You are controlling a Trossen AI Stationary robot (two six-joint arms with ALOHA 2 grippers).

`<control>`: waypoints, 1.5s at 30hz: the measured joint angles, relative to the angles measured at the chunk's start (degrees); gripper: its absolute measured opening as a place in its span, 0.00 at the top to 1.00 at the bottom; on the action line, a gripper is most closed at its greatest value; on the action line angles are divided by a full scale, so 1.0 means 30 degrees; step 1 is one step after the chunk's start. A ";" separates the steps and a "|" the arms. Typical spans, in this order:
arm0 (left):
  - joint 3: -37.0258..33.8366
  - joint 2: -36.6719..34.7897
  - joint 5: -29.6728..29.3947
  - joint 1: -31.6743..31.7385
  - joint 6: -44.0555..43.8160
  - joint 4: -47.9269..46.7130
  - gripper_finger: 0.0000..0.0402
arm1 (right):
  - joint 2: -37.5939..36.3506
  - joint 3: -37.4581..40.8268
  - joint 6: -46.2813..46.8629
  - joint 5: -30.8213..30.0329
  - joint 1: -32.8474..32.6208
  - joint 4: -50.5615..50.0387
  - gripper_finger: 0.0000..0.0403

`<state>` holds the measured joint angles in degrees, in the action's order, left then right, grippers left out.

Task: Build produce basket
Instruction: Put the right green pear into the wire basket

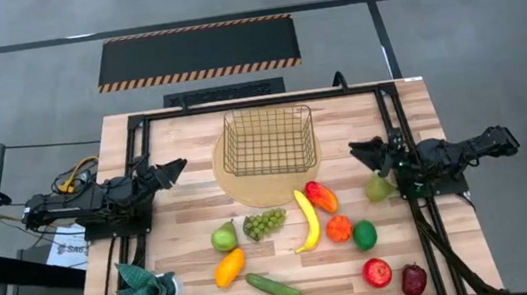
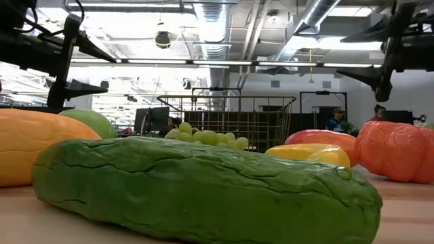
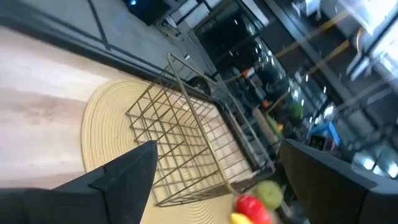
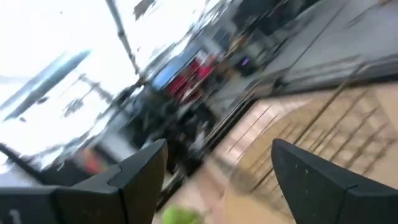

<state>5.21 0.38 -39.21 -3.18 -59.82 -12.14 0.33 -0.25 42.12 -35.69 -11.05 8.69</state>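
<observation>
Just below the right tool point(image 1: 363, 151), gaping empty, a pear point(image 1: 378, 189) is sitting: light, slick, best pinched across its belly. Left tool point(image 1: 173, 169) is waiting open, empty.

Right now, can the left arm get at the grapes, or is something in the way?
Probably yes. The left gripper is open, near the basket, holding nothing. The grapes lie in the open on the table, a green pear and the banana beside them; nothing covers them.
</observation>
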 joint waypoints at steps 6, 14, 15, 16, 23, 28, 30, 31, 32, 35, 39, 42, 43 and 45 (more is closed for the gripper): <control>0.0000 0.0000 -0.0798 0.0000 -0.0801 0.0300 0.19 | 0.0002 0.0000 0.0106 -0.3220 0.0024 0.0049 0.23; 0.0007 -0.0004 -0.0952 0.0000 -0.0849 0.2270 0.19 | 0.0002 -0.0111 0.3933 -0.3871 0.0933 0.0510 0.23; 0.0015 -0.0005 -0.0954 0.0000 -0.0837 0.2406 0.19 | 0.0004 -0.0326 0.3945 -0.3745 0.1136 0.0341 0.23; 0.0011 0.0000 -0.0948 0.0000 -0.0800 0.2544 0.19 | 0.0038 -0.0715 0.3471 -0.3370 0.1323 0.0328 0.23; 0.0015 -0.0007 -0.0937 0.0000 -0.0866 0.2718 0.19 | 0.2892 -0.7187 -0.2853 -0.2482 0.2385 -0.2368 0.23; 0.0015 0.0000 -0.0879 0.0000 -0.1075 0.2739 0.19 | 0.7549 -1.3918 -0.1329 -0.2443 0.2492 -1.2374 0.23; 0.0015 -0.0007 -0.0872 0.0000 -0.1075 0.2739 0.19 | 0.9971 -1.6663 -0.0147 -0.1942 0.2499 -1.6453 0.23; 0.0022 -0.0007 -0.0879 0.0000 -0.1075 0.2739 0.19 | 1.1192 -1.7898 0.0455 -0.1571 0.2497 -1.8585 0.23; 0.0026 -0.0007 -0.0879 0.0000 -0.1066 0.2732 0.19 | 1.2434 -1.9173 0.0944 -0.1155 0.2487 -2.0850 0.23; 0.0029 -0.0004 -0.0886 0.0000 -0.0841 0.2732 0.19 | 1.5871 -2.2603 0.1906 0.0091 0.2499 -2.7048 0.23; 0.0029 -0.0005 -0.0884 0.0000 -0.0798 0.2732 0.19 | 1.9438 -2.5301 0.3507 0.1993 0.2618 -3.2785 0.23; 0.0029 -0.0007 -0.0881 0.0000 -0.0798 0.2732 0.19 | 2.0749 -2.5095 0.3939 0.4727 0.2609 -3.2105 0.22; 0.0029 -0.0007 -0.0886 0.0000 -0.0785 0.2725 0.19 | 2.0978 -2.4939 0.4247 0.5723 0.2535 -3.1688 0.21; 0.0036 -0.0007 -0.0886 0.0000 -0.0668 0.2682 0.19 | 2.1613 -2.4353 0.5025 0.7423 0.2115 -3.1755 0.19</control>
<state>5.32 0.36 -41.87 -3.18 -61.83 -4.10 65.17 -73.31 57.20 -13.42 -4.70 -86.58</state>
